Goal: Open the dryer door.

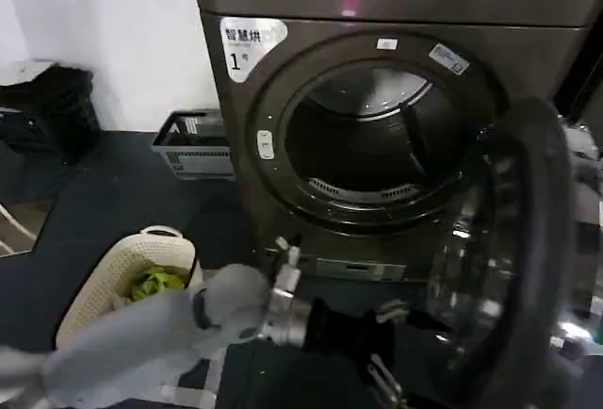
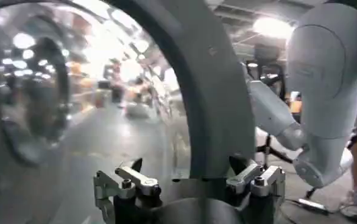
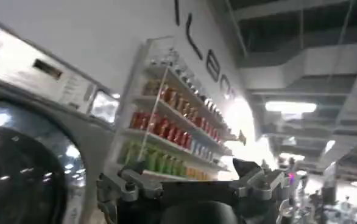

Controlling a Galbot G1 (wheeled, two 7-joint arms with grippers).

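The dryer door (image 1: 513, 258), a chrome ring round dark glass, stands swung wide open to the right of the bronze-grey machine with the "1" sticker (image 1: 247, 47). The dark drum opening (image 1: 377, 136) is exposed. My left arm reaches across from the lower left. Its gripper (image 1: 398, 348) is open at the door's inner side, low down. In the left wrist view the door's thick grey rim (image 2: 218, 91) rises between the spread fingers of the left gripper (image 2: 187, 169). My right gripper (image 3: 190, 173) is open and holds nothing, aimed away from the door.
A cream laundry basket (image 1: 105, 282) with something green in it stands on the dark floor at the left. Behind it are a grey crate (image 1: 196, 145) and a black bin (image 1: 58, 107). The right wrist view has a neighbouring machine's door (image 3: 20, 170) and shelves of bottles (image 3: 166, 128).
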